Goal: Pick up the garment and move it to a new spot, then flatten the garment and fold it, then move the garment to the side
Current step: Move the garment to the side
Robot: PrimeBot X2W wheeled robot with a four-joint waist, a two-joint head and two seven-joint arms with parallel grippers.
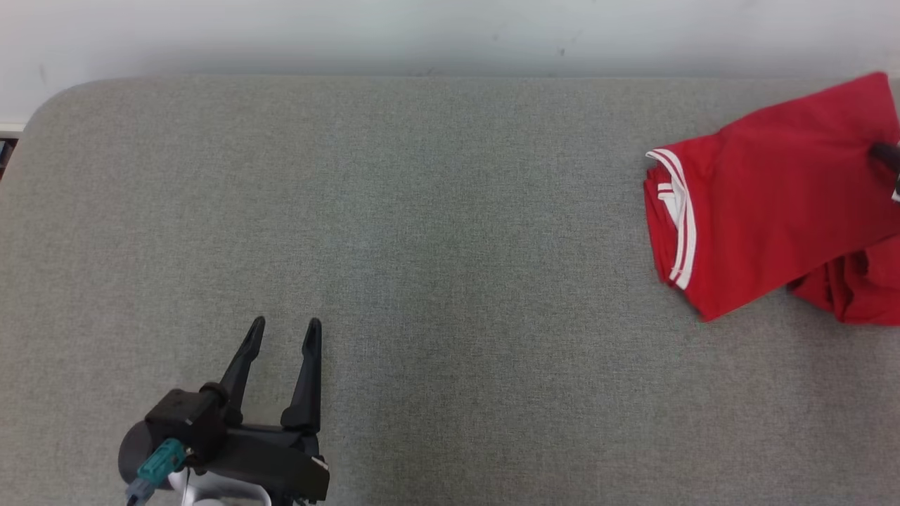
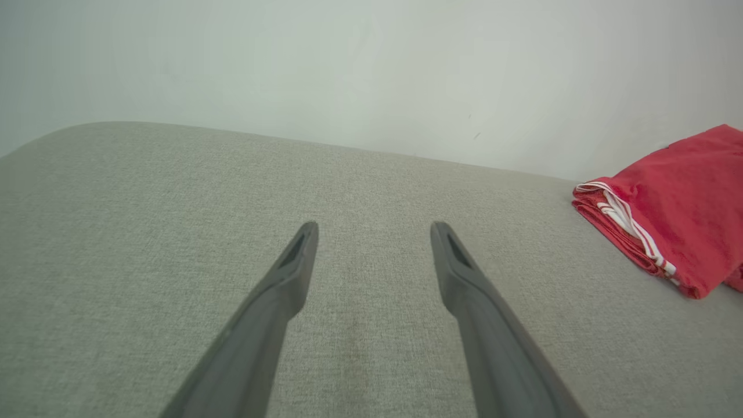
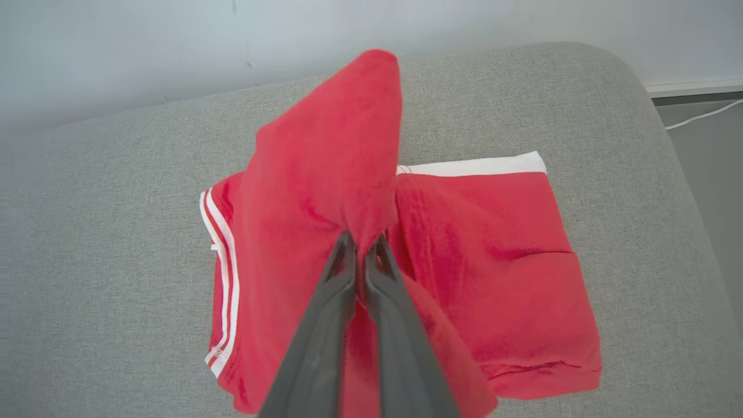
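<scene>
R claw (image 3: 361, 242) pinched shut on garment (image 1: 759, 204) at bench (image 1: 422, 211) far-right corner; L claw (image 1: 285, 330) open, empty, well apart front-left.

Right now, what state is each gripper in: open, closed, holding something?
Left gripper: jaws open, holding nothing.
Right gripper: jaws closed on a fold of the red garment.

On the head camera the red garment (image 1: 766, 211) runs off the right edge, and I get just a dark stub of the right pincer (image 1: 887, 156) there. Wrist camera: the raised fold hides the cloth behind it.
</scene>
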